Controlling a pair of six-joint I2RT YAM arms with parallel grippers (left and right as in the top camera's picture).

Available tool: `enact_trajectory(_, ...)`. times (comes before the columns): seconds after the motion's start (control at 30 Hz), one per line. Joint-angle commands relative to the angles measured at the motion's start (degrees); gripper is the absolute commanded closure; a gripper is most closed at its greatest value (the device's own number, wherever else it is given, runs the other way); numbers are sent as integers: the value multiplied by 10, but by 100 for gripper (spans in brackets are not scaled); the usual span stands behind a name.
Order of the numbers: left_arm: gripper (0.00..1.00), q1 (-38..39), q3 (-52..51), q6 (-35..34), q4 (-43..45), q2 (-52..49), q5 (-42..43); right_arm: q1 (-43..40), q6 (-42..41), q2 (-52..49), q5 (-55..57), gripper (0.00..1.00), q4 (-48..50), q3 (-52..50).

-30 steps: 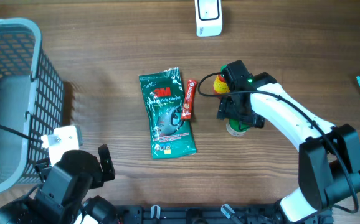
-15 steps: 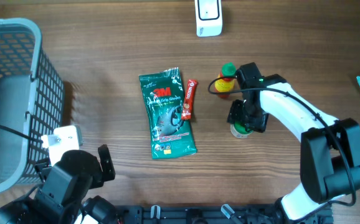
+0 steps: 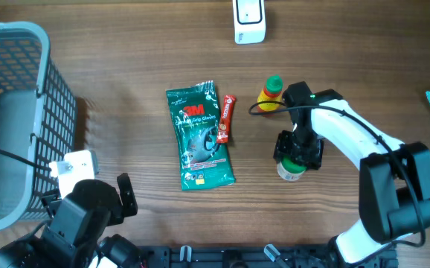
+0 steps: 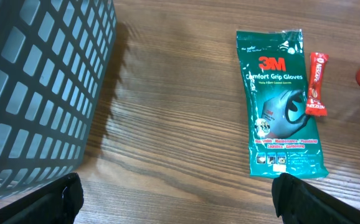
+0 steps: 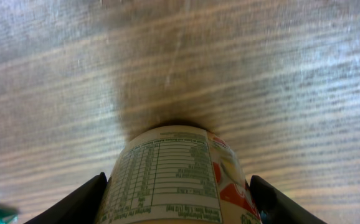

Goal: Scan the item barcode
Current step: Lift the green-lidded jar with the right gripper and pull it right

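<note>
**Right gripper clamps small jar; left waits open**

The right gripper [image 5: 179,183] has its jaws pressed against both sides of a small labelled jar [image 3: 290,171]. The jar is on the wooden table [image 3: 126,67], just below a green-capped yellow bottle [image 3: 270,94] and right of the 3M glove packet [image 3: 199,136]. The left gripper [image 4: 177,190] sits beside the grey basket [image 4: 37,87], its jaws wide apart.

The grey basket [image 3: 21,112] walls off the table's [image 3: 126,59] left end. Bare wood lies open between it and the 3M glove packet [image 3: 199,138], up to the far edge. A red Nescafé sachet [image 3: 226,119] against the packet's right side leaves a narrow lane before the yellow green-capped bottle [image 3: 270,93]. The right arm [image 3: 349,138] and labelled jar [image 3: 291,170] bar the right middle, and the white scanner [image 3: 249,21] stands at the far edge.
</note>
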State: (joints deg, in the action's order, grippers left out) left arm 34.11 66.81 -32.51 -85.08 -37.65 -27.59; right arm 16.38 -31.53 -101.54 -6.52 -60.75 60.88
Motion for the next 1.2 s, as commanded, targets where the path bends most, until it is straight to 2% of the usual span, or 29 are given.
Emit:
enact_trajectory(0.0,0,-3,7,-10,1,0,1,-4,31,65,-69,52,-25,29)
enact_trajectory(0.17,0,-3,7,-10,1,0,1,-7,30,123,-290,51,-52,30)
enact_trajectory(0.23,0,-3,7,-10,1,0,1,-7,29,129,-360,48,-86,30)
enact_trajectory(0.43,0,-3,7,-10,1,0,1,-7,28,129,-482,47,-159,30)
enact_trajectory(0.83,0,-3,7,-10,1,0,1,-7,31,129,-510,52,-184,30)
enact_trajectory(1.17,0,-3,7,-10,1,0,1,-14,110,132,-456,60,-216,30)
